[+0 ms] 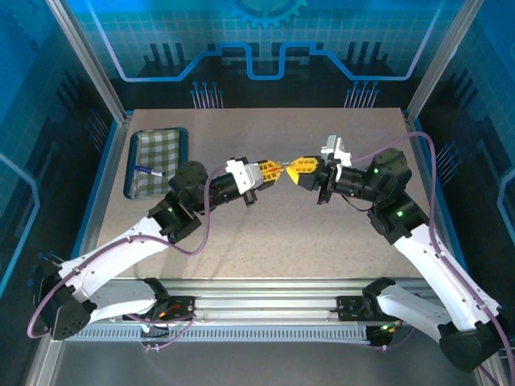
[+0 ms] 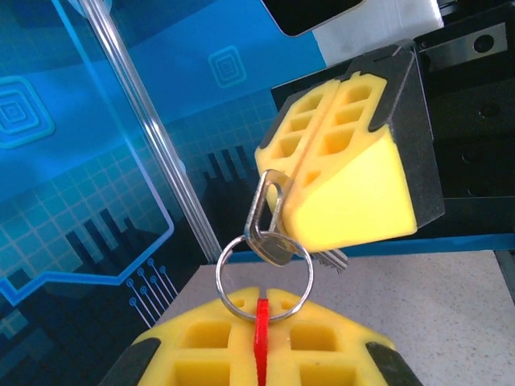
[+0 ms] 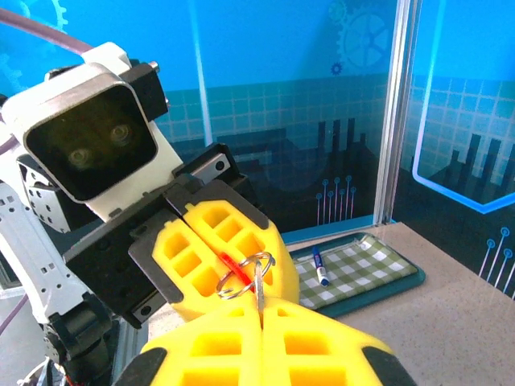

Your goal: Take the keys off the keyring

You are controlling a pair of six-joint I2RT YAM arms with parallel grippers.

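Where the two claws meet, well right of the checked tray and above the worktop, the key is pinched in the right claw, whose yellow fingers are pressed together on it. The red keyring tag is clamped edge-on in the left claw, likewise closed narrow. Key and tag are joined by a silver split ring, hung between the fingertips, clear of the worktop. A blue-capped pen is seen lying in the tray.
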